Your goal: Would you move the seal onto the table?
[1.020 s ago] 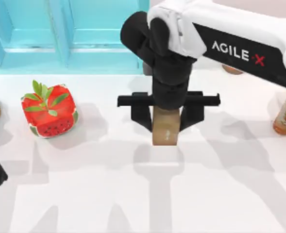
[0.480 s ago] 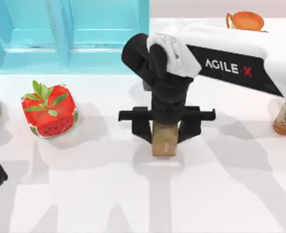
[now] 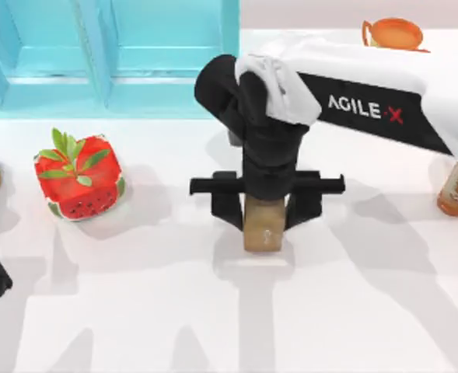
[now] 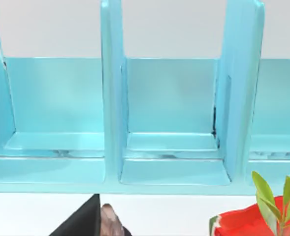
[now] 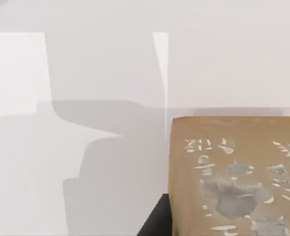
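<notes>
Seal (image 3: 263, 228) top hidden under right arm's wrist.

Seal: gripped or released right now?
Gripped. In the top view the right gripper has a finger on each side of the seal.

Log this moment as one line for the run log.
right pincer: shut on seal | seal: held upright low over table, contact unclear | left arm: parked at table's left edge | watermelon cube: untouched
</notes>
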`<state>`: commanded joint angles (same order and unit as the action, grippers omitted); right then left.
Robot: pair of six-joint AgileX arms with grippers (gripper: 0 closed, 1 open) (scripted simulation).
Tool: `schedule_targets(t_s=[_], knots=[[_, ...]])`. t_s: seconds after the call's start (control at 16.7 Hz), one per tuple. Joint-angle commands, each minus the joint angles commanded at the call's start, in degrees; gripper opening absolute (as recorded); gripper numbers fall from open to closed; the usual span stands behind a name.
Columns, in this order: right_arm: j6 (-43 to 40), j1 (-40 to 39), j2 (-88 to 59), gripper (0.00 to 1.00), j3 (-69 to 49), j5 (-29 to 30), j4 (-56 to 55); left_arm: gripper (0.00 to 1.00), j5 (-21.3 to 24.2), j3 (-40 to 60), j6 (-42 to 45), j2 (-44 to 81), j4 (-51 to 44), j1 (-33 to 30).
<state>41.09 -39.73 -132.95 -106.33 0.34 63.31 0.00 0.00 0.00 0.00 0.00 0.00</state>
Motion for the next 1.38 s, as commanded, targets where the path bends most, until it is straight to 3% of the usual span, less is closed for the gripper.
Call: schedule_targets(t_s=[0.42, 1.08, 1.38], knots=[[0.0, 0.0, 0.0, 0.98, 0.0, 0.0, 0.0, 1.0, 0.0, 0.0, 0.0, 0.0, 0.0, 0.0], [0.05, 0.15, -0.14, 1.0, -0.77, -0.01, 0.64, 1.0, 0.0, 0.0, 0.0, 0.0, 0.0, 0.0], [-0.02, -0.23, -2.25, 1.0, -11.47, 0.06, 9.58, 1.0, 0.0, 0.0, 0.0, 0.0, 0.0, 0.0]])
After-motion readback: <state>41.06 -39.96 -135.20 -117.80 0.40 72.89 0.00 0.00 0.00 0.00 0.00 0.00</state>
